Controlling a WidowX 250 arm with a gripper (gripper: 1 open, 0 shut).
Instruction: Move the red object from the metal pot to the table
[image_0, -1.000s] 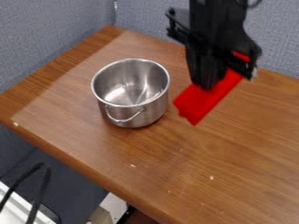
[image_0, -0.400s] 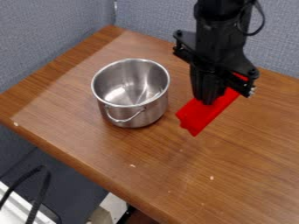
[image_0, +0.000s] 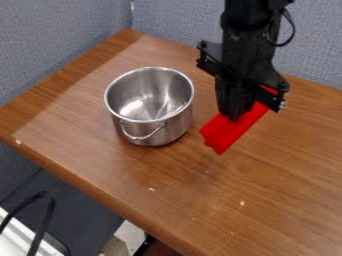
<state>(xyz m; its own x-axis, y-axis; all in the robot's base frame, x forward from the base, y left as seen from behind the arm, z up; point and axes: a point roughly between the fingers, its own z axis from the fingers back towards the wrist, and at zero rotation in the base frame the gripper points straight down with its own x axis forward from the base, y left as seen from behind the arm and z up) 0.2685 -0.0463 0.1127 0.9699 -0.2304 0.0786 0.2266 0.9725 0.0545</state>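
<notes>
The red object (image_0: 227, 129) is a long bright red block, tilted with its lower end close to or touching the table (image_0: 94, 140), right of the metal pot (image_0: 148, 103). My gripper (image_0: 246, 108) points straight down and is shut on the block's upper end; black fingers hide that part. The pot is shiny steel, upright, with nothing inside and its wire handle hanging at the front.
The brown wood tabletop ends in a rounded front edge (image_0: 114, 205) at the lower left, with dark cables (image_0: 34, 225) below it. A blue-grey wall (image_0: 80, 25) stands behind the table's back edge.
My gripper has come down with the red block. The block's lower end now sits nearer the tabletop. The pot has not moved.
</notes>
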